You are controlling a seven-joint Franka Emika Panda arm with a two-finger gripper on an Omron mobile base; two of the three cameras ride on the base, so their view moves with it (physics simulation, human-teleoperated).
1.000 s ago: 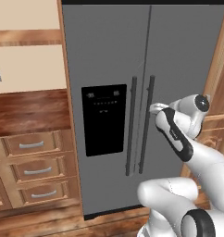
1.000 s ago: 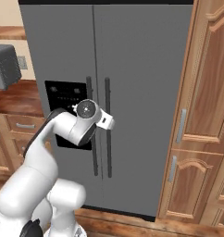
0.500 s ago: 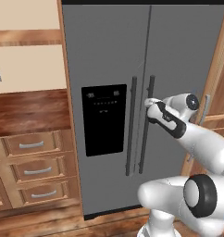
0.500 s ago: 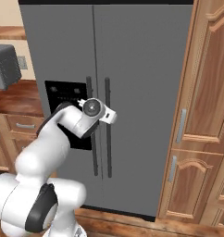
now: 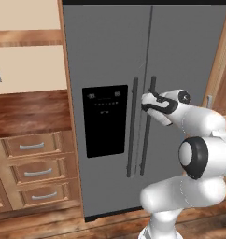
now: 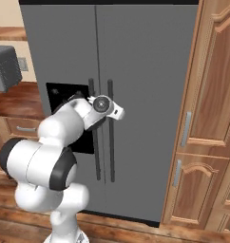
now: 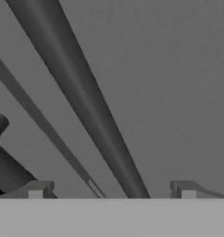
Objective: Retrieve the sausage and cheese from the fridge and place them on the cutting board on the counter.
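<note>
So both fridge (image 5: 110,56) doors are shut, which means the sausage and cheese are presumably behind them where I can't see them yet. Right now the real target is the right-hand door handle (image 5: 147,126), one of the two long dark vertical bars sitting either side of the centre seam in the middle of the left base view. It looks like a rigid smooth bar, probably a bit slippery, so I'd grab it squarely across its width near the upper part, where the gripper (image 5: 146,101) already is. I expect the door to be heavy and to swing on its outer edge, so the pull has to follow an arc, not a straight line.

Jaws are spread wide, nothing held. In the hand view that handle (image 7: 86,111) runs diagonally down toward the gap between the fingertips (image 7: 39,189), so lineup looks decent.

Around it: the left handle (image 5: 132,126) is just beside, easy to clip by mistake. The black dispenser panel (image 5: 104,119) is left of that. The counter (image 5: 31,112) and drawers (image 5: 33,170) sit at the left edge. Tall wooden cabinets (image 6: 207,118) stand right of the fridge in the right base view, and I'd guess the door could swing toward them.
</note>
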